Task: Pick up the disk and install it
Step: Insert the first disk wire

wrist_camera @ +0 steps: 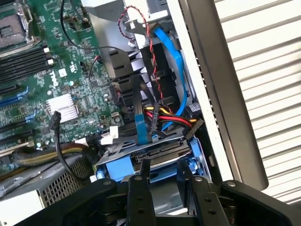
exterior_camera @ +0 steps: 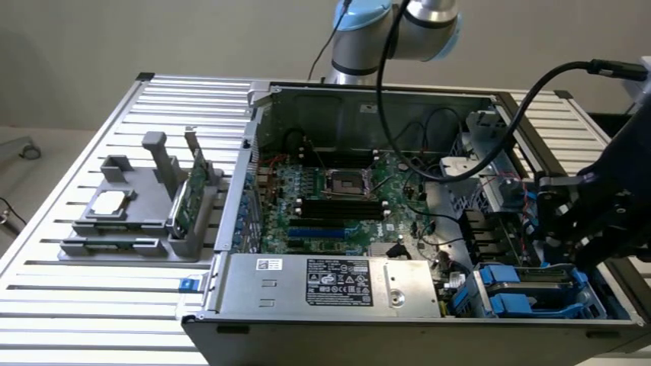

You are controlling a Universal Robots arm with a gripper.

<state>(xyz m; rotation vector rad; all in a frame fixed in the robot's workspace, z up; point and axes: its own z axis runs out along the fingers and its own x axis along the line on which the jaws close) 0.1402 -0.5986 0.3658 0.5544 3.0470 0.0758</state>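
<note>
The disk (wrist_camera: 162, 153) stands on edge in the drive bay at the near corner of the open computer case (exterior_camera: 346, 320), on the exterior view's right. Its blue rails (wrist_camera: 113, 169) show on both sides, and its connector edge faces the cables. In the exterior view the disk (exterior_camera: 529, 286) shows as grey metal between blue plastic. My gripper (wrist_camera: 163, 165) hangs right over it, its two black fingers (wrist_camera: 141, 183) standing apart above the upper edge, narrower than the disk's width. In the exterior view the gripper (exterior_camera: 585, 255) reaches down into that corner. I cannot tell whether the fingertips touch the disk.
Red, yellow and black wires (wrist_camera: 162, 113) and a blue cable (wrist_camera: 171, 52) bunch just beyond the bay. The green motherboard (exterior_camera: 325, 198) fills the case's middle, with the labelled power supply (exterior_camera: 325, 282) in front. A grey stand (exterior_camera: 142, 206) with a green card and a silver chip sits on the exterior view's left.
</note>
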